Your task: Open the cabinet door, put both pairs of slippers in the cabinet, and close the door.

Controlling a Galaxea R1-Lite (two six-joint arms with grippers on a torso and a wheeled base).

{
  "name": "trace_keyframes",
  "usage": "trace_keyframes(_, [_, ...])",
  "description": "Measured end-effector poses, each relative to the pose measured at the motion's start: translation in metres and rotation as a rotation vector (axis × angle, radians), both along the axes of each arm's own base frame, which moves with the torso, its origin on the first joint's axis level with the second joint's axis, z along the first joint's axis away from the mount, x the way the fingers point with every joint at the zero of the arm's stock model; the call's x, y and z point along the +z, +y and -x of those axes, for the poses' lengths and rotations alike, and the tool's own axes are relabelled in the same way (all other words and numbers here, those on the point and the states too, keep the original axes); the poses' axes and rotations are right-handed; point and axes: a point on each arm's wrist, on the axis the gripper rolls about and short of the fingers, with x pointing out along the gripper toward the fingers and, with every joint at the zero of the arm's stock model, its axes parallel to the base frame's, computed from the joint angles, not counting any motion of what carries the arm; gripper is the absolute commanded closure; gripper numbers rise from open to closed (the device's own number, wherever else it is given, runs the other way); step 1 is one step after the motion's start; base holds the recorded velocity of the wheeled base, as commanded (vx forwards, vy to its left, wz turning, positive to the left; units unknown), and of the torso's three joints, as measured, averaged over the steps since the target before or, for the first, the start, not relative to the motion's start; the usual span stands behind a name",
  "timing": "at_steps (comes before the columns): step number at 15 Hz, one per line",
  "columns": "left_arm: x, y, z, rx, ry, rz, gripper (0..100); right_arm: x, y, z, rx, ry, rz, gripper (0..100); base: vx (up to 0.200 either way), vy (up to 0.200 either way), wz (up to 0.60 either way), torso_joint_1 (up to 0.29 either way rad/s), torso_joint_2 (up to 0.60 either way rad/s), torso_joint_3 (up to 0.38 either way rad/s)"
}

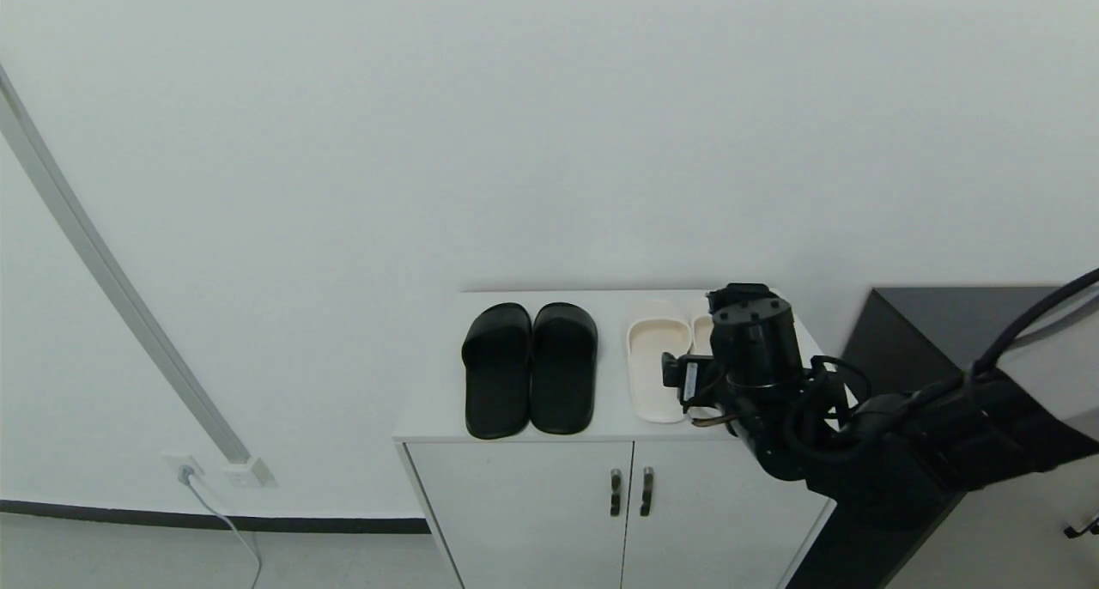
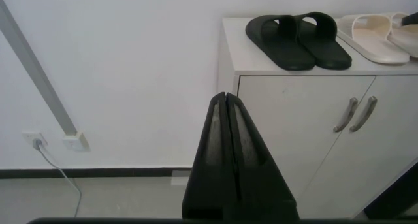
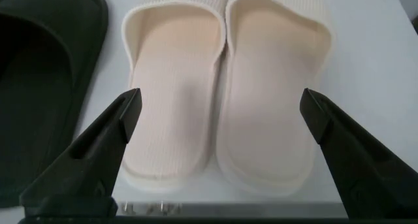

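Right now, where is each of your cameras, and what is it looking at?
Head: up high, looking down at the cabinet top with black slippers; right arm shows.
Left wrist: low beside the cabinet, facing its doors; shut left gripper shows.
Right wrist: just above the cream slippers; open right gripper shows.
All three views share both pairs of slippers.

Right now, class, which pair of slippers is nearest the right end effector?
The cream ribbed slippers, framed by the open right end effector; the black rubber slippers lie further left.
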Motion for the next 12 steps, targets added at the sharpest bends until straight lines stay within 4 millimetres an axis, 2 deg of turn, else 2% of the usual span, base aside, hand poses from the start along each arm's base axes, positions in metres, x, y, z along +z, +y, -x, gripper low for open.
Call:
trace_keyframes(4, [0.0, 0.0, 0.0, 0.001, 0.0, 0.001, 100, -0.018, 0.014, -0.031, -0.049, -0.012, 0.029, 0, 0.0, 0.0, 0.0, 0.0, 0.0, 0.0])
trace_keyframes(10, [0.0, 0.0, 0.0, 0.0, 0.0, 0.002, 100, -0.031, 0.012, -0.08, -0.08, -0.11, 0.097, 0, 0.0, 0.0, 0.0, 0.0, 0.0, 0.0])
trace_keyframes(12, [0.0, 0.0, 0.0, 0.0, 0.0, 0.002, 100, -0.038, 0.012, -0.09, -0.088, -0.112, 0.102, 0, 0.0, 0.0, 0.0, 0.0, 0.0, 0.0])
